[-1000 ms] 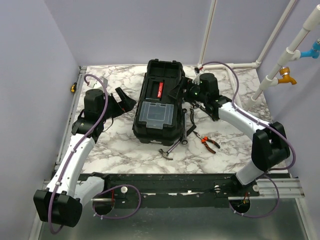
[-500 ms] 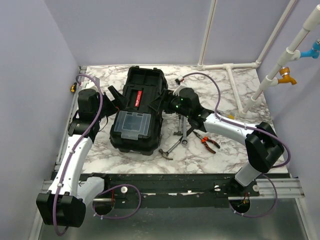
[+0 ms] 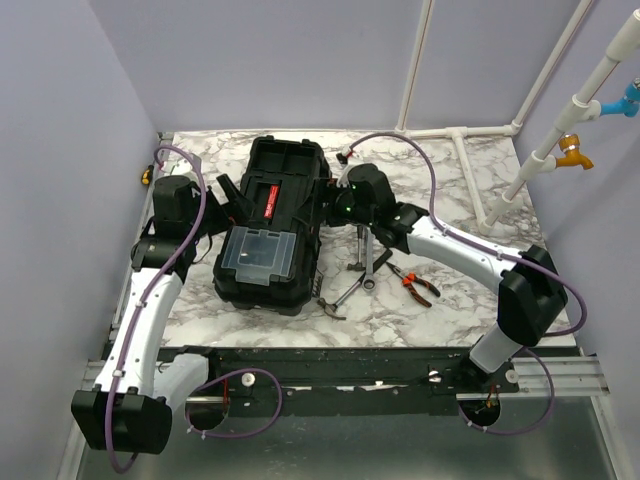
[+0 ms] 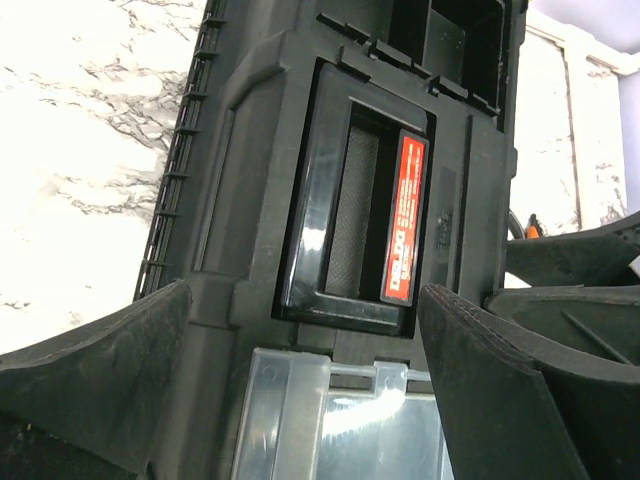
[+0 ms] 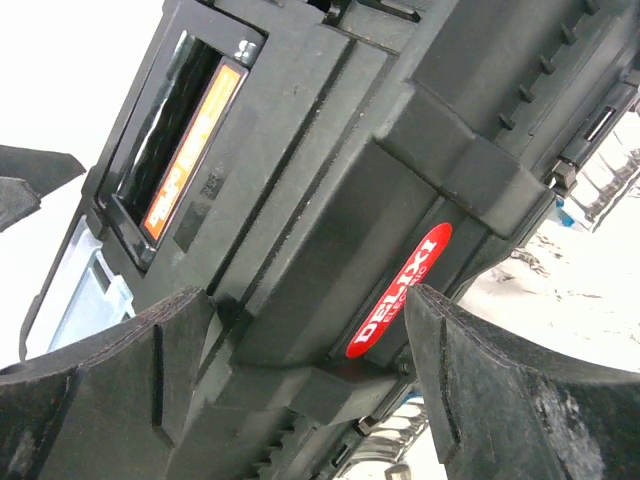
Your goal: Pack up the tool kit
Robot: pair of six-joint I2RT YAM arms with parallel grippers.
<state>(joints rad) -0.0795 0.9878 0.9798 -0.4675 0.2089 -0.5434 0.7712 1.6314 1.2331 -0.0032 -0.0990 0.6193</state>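
Black plastic toolbox (image 3: pixel 268 230) slantwise on marble counter (image 3: pixel 470 200), left of centre, lid seemingly down. Left hand (image 3: pixel 230 197) at its left flank, right hand (image 3: pixel 322 200) against its right flank, both spread wide, clasping nothing. Hammer (image 3: pixel 338 300), wrenches (image 3: pixel 365 262) and pliers (image 3: pixel 415 283) loose on counter just right of box. Looks like squaring up the box before loading; next calls for lifting the lid. Readable on red oval badge (image 5: pixel 400 292): DELIXI. Red label (image 4: pixel 405 220) in handle recess, print too small to make out.
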